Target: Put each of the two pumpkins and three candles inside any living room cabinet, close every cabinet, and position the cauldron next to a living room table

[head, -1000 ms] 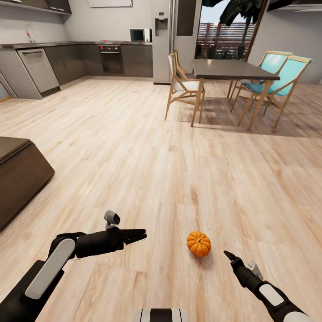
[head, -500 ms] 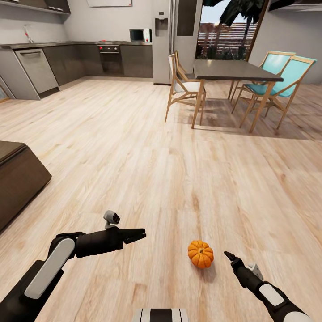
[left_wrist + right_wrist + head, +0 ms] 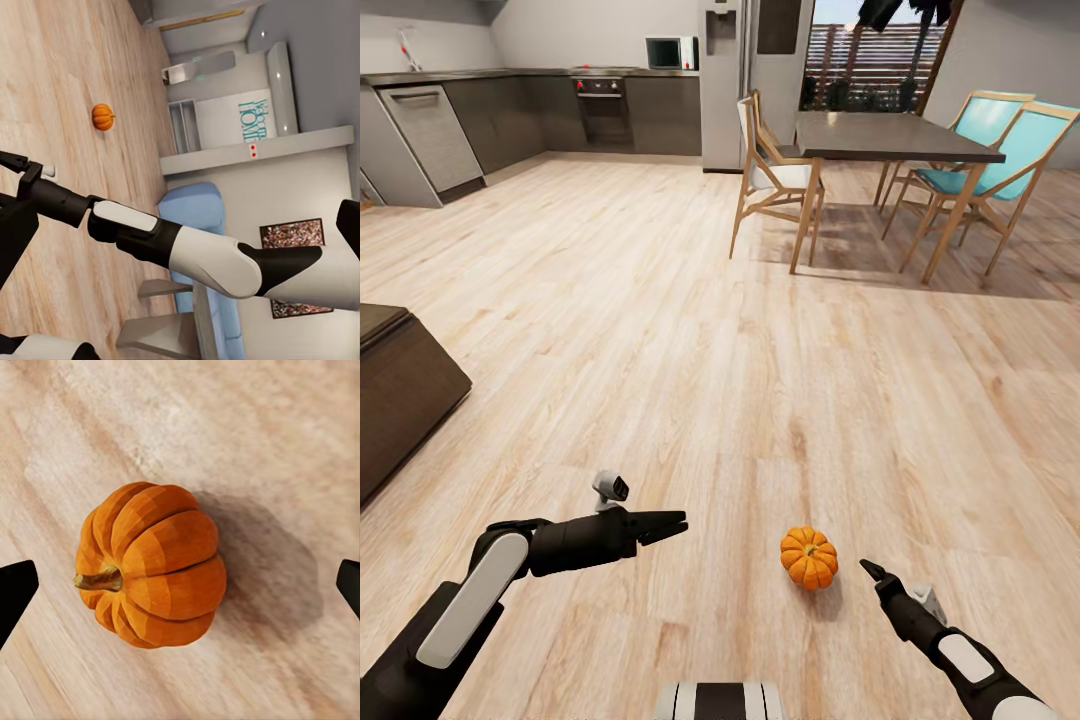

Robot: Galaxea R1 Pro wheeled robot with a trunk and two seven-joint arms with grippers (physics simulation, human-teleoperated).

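On the pale wooden floor, close in front of the robot, a single orange pumpkin sits alone, sitting upright with the short brown stem pointing up. The right tool hangs just beside the pumpkin, on its right and a little nearer the robot, apart from it and not touching. Seen along that tool, the pumpkin lies between the two dark fingertips, which stand wide at opposite edges of the picture with bare floor on both sides of the fruit; the jaws are spread wide and hold nothing. The pumpkin's shadow falls on the boards beside it. The left tool is held out over the floor to the left of the pumpkin, well apart from it, its fingers spread wide open with nothing between them. The left wrist view looks across the floor at the pumpkin and at the right arm reaching toward it. At the left edge of the head view stands the end of a low dark brown cabinet. Farther back are a dark tabletop with wooden chairs around it, and kitchen units along the far wall.
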